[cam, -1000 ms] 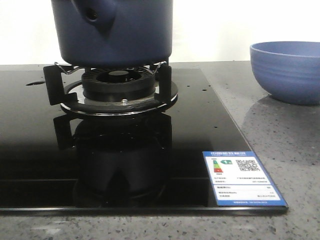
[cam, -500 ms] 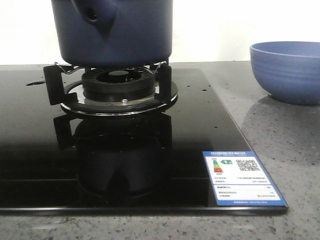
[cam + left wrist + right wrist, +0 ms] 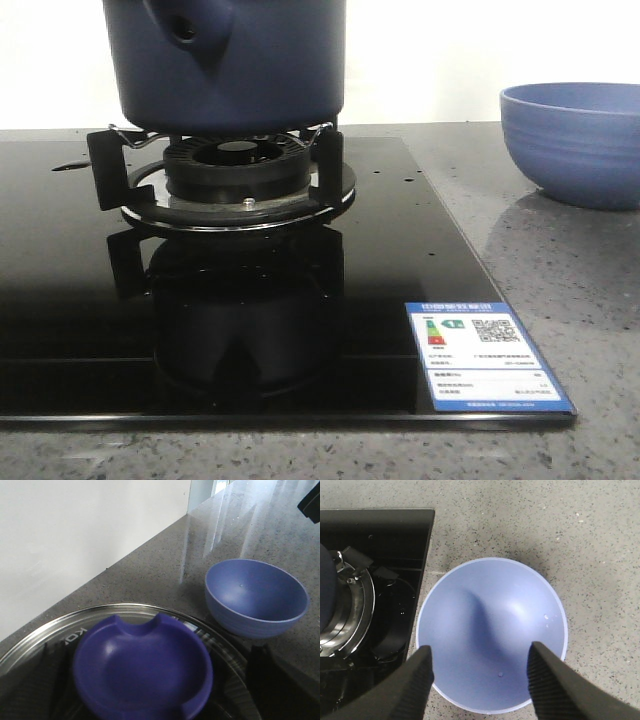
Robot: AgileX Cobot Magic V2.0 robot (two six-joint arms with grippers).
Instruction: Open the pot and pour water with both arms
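The dark navy pot [image 3: 225,60] stands on the gas burner [image 3: 235,175], its stubby spout hole at the upper left; its edge also shows in the right wrist view [image 3: 325,595]. In the left wrist view its glass lid [image 3: 210,630] with a steel rim carries a round blue knob [image 3: 142,670]. My left gripper [image 3: 157,685] is open, with dark fingers [image 3: 262,680] on either side of the knob, close above the lid. My right gripper [image 3: 482,680] is open and empty, hovering over the periwinkle bowl [image 3: 492,630]. Neither gripper shows in the front view.
The bowl [image 3: 575,140] sits on the grey speckled counter to the right of the black glass hob [image 3: 400,260]; it also shows in the left wrist view [image 3: 255,597]. An energy label [image 3: 485,355] is stuck on the hob's front right corner. A white wall runs behind.
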